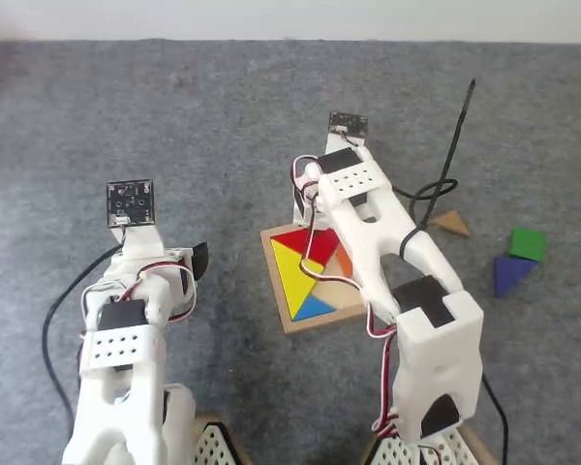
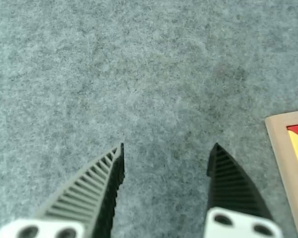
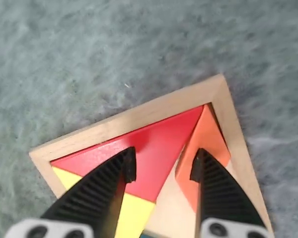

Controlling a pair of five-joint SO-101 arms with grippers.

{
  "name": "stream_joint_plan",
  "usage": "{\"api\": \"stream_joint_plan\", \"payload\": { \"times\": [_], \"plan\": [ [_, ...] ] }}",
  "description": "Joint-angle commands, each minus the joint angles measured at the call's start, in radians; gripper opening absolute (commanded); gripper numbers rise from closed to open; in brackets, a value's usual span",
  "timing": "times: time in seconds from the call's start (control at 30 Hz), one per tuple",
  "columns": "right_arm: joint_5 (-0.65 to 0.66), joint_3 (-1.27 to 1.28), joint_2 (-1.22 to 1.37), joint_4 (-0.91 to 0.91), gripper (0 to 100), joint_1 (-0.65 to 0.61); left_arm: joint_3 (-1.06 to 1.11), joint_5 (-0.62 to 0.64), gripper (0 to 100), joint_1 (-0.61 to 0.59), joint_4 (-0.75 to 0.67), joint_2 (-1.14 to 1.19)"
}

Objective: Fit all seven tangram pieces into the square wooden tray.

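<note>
- Risk at the wooden tray [image 1: 277, 283] (nearest the arm bases): it lay loose and turned at an angle on the grey carpet [image 1: 223, 145]. A sideways push from a finger was judged likely to slide or rotate it.
- Risk inside the tray: the yellow triangle [image 1: 289, 273], the light blue triangle [image 1: 313, 307], the red triangle [image 3: 156, 146] and the orange piece [image 3: 208, 139] were seated, with bare wood showing between them. A seated piece caught by a descending fingertip was judged liable to ride up on a neighbour or on the rim.
- Risk at the orange piece: it was set against the rim by the far corner. Whether it lay fully flat could not be told. If it stood proud, the later pieces were judged likely to jam.
- Risk farther out: the dark blue triangle [image 1: 510, 274], the green square [image 1: 528, 243] and the tan triangle [image 1: 452, 224] lay on the carpet, well apart from the tray. Thin pieces on soft pile were judged apt to slip from an edge grip, and the black cable [image 1: 457, 145] near the tan triangle could be snagged.
- Left gripper [image 2: 166, 158]: the fingers were spread wide and nothing was held. It was positioned above bare carpet, near one tray corner.
- Right gripper [image 3: 161, 166]: the fingers were parted moderately over the tray's far corner, one tip above the red triangle and the other above the orange piece. Nothing was clamped (contact with either piece could not be confirmed).
</note>
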Motion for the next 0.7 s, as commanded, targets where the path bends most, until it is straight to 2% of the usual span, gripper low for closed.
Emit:
{"api": "stream_joint_plan", "payload": {
  "times": [0.0, 0.37, 0.67],
  "plan": [
    [-0.011, -0.044, -0.008, -0.039, 19.1, 0.007, -0.01, -0.012, 27, -0.008, 0.003, -0.014],
    [0.023, -0.06, 0.05, -0.108, 19.3, 0.05, -0.01, -0.012, 27, -0.008, 0.003, -0.014],
    [0.066, -0.069, -0.295, -0.033, 19.1, 0.097, -0.005, -0.012, 27, -0.006, 0.002, -0.014]
  ]
}}
